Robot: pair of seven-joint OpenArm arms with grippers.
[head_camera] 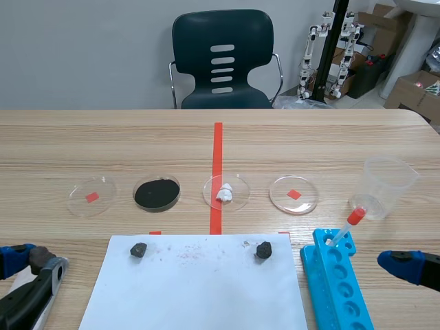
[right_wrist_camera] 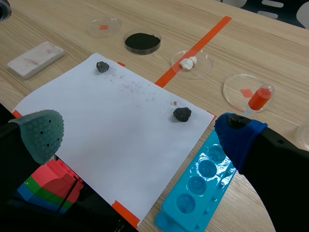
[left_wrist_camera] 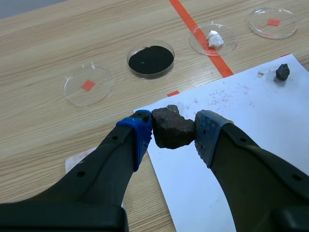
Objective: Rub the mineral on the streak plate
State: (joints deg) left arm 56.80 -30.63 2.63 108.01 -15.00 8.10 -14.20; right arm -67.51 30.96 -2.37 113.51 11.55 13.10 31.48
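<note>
My left gripper [left_wrist_camera: 173, 131] is shut on a rough dark brown mineral [left_wrist_camera: 172, 128], held above the table just left of the white paper sheet [left_wrist_camera: 251, 125]. The white streak plate [right_wrist_camera: 36, 59] lies on the table just left of that sheet, and part of it shows under my left fingers [left_wrist_camera: 79, 162]. In the scene view the left gripper [head_camera: 36, 262] sits at the front left with the mineral [head_camera: 41, 256] in it. My right gripper [right_wrist_camera: 140, 135] stands open over the front right of the table, holding nothing.
Two small dark minerals [head_camera: 138, 249] [head_camera: 264, 251] lie on the sheet's far edge. Behind it stand several petri dishes: one with black powder [head_camera: 157, 193], one with a white lump [head_camera: 225, 192]. A blue well tray [head_camera: 337, 289], red-bulbed dropper [head_camera: 349, 225] and plastic cup [head_camera: 386, 185] stand at the right.
</note>
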